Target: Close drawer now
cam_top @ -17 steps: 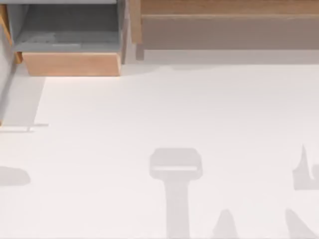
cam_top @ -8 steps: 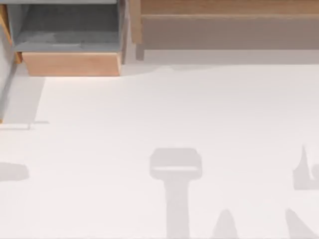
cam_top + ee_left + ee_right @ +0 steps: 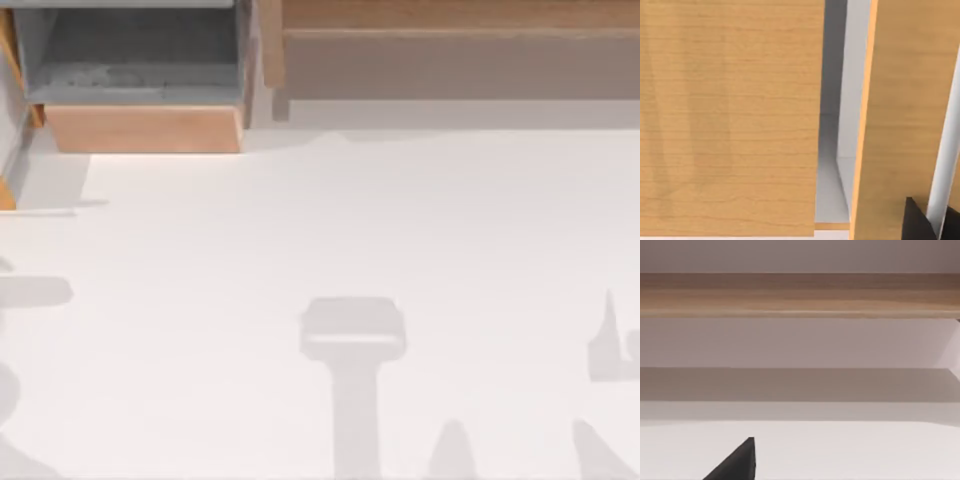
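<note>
while the drawer stands pulled out at the far left of the white surface, mostly out of the top view, a fixed compartment with a light orange-tan front strip and grey inner walls and floor lies open beside it. a wide wooden ledge with a brownish-grey face runs along the far edge to the compartment's right, apart from it by a narrow gap.

left wrist view: close on light wood panels, one broad panel beside a narrower upright one, a grey-white recess between them. two dark tips of the left pincer sit at the frame's bottom edge, around the bar handle of the narrower panel; contact cannot be told. whether this pincer is wide or narrow cannot be told.

right wrist view: one dark fingertip of the right pincer over bare surface, well apart from the ledge ahead of it. its spread cannot be told either.
</note>
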